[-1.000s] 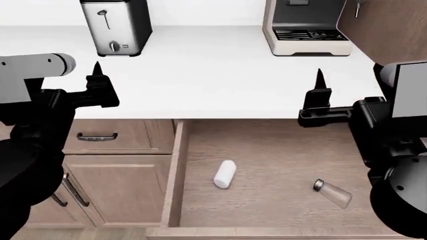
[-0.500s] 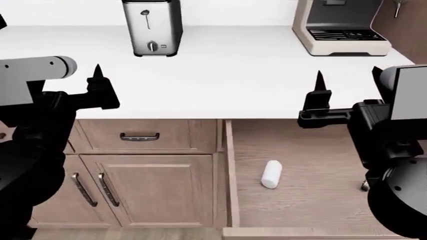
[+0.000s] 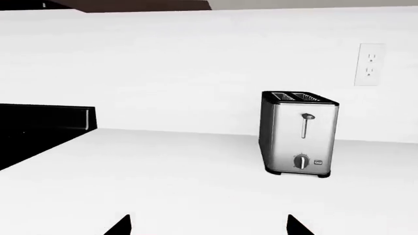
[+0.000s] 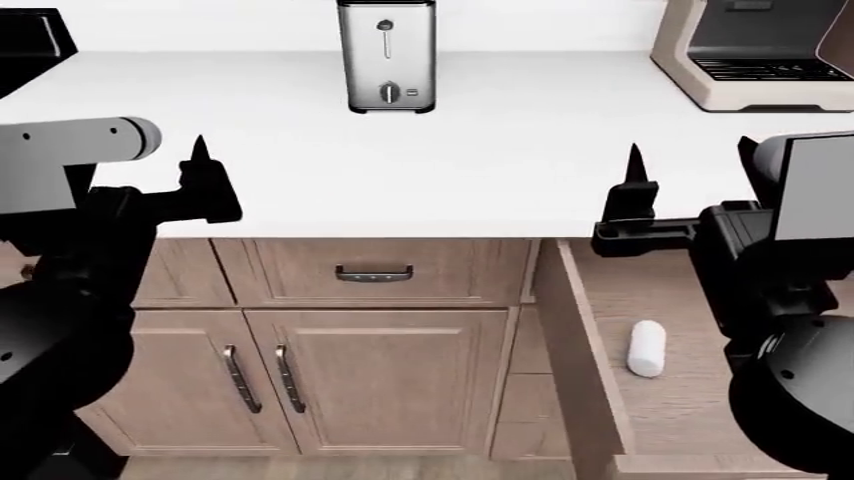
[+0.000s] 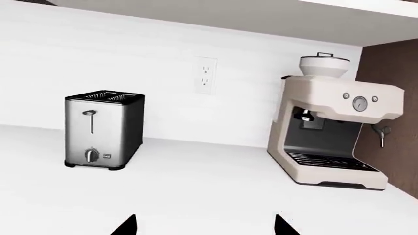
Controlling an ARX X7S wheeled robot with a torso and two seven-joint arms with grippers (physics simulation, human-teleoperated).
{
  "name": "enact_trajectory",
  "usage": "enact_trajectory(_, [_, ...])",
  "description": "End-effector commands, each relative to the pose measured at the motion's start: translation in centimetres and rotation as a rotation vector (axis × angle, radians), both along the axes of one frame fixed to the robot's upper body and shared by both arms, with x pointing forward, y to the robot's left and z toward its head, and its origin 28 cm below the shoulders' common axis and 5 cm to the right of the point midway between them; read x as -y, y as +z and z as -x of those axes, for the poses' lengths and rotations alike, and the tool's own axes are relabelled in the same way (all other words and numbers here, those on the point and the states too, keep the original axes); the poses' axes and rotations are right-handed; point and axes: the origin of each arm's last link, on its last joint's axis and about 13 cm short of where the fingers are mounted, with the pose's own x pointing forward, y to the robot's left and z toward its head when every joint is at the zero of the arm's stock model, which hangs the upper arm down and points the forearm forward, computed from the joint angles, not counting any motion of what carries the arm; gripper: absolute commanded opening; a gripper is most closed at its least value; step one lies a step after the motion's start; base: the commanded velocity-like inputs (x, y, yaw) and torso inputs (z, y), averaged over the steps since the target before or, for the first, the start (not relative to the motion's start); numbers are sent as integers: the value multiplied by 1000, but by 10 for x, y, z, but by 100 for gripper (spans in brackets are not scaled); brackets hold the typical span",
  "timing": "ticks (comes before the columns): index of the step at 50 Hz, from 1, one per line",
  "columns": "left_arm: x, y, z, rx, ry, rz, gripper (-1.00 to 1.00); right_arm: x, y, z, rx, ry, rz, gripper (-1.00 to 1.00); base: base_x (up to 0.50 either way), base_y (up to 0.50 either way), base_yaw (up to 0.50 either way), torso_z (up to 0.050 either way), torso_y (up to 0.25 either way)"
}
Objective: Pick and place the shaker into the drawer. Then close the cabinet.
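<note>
The drawer (image 4: 589, 345) of light brown wood stands pulled out under the counter at the lower right of the head view, partly behind my right arm. A plain white cylinder (image 4: 646, 348) lies on its floor. The shaker is hidden from every view. My left gripper (image 4: 199, 160) (image 3: 207, 226) hovers open over the counter's front edge at the left, with nothing between its fingers. Held the same way at the right, my right gripper (image 4: 633, 162) (image 5: 204, 226) is open and empty, above the drawer's back corner.
On the white counter (image 4: 441, 160) a steel toaster (image 4: 386, 55) (image 3: 299, 133) (image 5: 103, 129) stands at the back, with a coffee machine (image 4: 754, 50) (image 5: 336, 137) to its right. A black appliance (image 4: 30, 40) is at the far left. Below are a shut small drawer (image 4: 374, 272) and a two-door cupboard (image 4: 380, 380).
The whole head view has slid left along the counter, so toaster, cupboard and drawer appear further right. The shaker has gone out of sight behind my right arm. Both grippers keep their pose.
</note>
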Motion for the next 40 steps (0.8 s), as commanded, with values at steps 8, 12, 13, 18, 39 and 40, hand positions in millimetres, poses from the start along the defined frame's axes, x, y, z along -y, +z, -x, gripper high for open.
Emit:
enact_trajectory(8, [0, -2, 1, -7, 2, -1, 100, 1, -4, 0, 2, 2, -19, 100, 0, 464, 0, 0, 0])
enact_trajectory(12, [0, -3, -1, -10, 4, 0, 100, 2, -4, 0, 2, 1, -22, 100, 0, 464, 0, 0, 0])
enact_trajectory(13, [0, -3, -1, -11, 5, -1, 100, 2, -5, 0, 2, 1, -23, 100, 0, 469, 0, 0, 0])
enact_trajectory(18, [0, -8, -2, -11, 17, -3, 100, 1, -6, 1, 1, 2, -27, 100, 0, 463, 0, 0, 0])
enact_trajectory(39, [-3, -21, -5, -17, 23, 15, 100, 0, -18, 0, 6, 15, -52, 100, 0, 462, 0, 0, 0])
enact_trajectory(40, [-3, -21, -5, -16, 23, 16, 100, 0, -18, 0, 7, 15, -52, 100, 0, 465, 0, 0, 0])
